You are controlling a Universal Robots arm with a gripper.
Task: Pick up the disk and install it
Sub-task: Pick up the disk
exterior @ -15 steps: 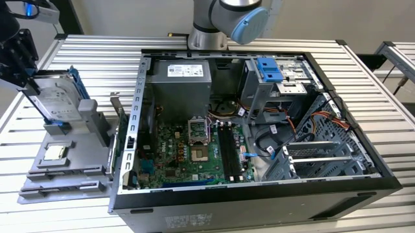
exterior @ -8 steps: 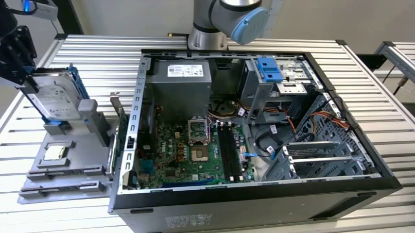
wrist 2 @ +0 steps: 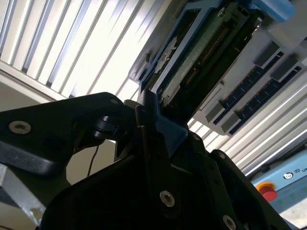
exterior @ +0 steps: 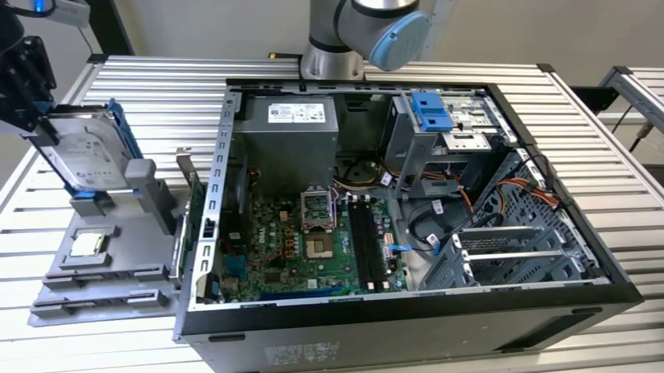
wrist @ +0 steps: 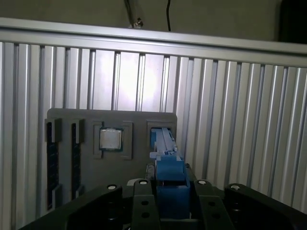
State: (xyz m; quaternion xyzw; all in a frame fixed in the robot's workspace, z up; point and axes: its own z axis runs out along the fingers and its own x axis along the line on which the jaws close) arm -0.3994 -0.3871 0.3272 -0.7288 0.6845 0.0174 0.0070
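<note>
1. Exterior view: gripper [exterior: 42, 124] is sitting at the exterior view's far left over the grey tray [exterior: 114, 272], fingers clamping tight on the upper end of the disk [exterior: 89, 155]
2. The disk is standing tilted with its label side facing the exterior camera. Its lower end is sitting at the tray's upright slot, and I cannot tell whether it is touching or just clear
3. The open computer case [exterior: 415, 303] is lying well apart toward the exterior view's right on the slatted table [exterior: 581, 109], with the blue drive cage [exterior: 428, 113] at its far side. The processor chip [exterior: 89, 243] is resting on the tray just near of the disk
4. Second wrist view: the gripper [wrist 2: 153, 115] is pinching the blue rail [wrist 2: 170, 132] with no gap showing. The disk [wrist 2: 201, 52] is showing its circuit-board underside, which the exterior view is not giving
5. First wrist view: the fingers [wrist: 144, 201] are sitting on both sides of the blue rail, and the disk [wrist: 165, 143] is appearing edge-on beside the chip [wrist: 111, 139] in its tray pocket
6. Judgement: doing this step well is looking like holding the pinch centred on the rail and drawing the disk straight along the slot, so it is not levering against the tray or swinging
7. The exterior view is giving the case and cage, the wrist views are giving the grip contact
</note>
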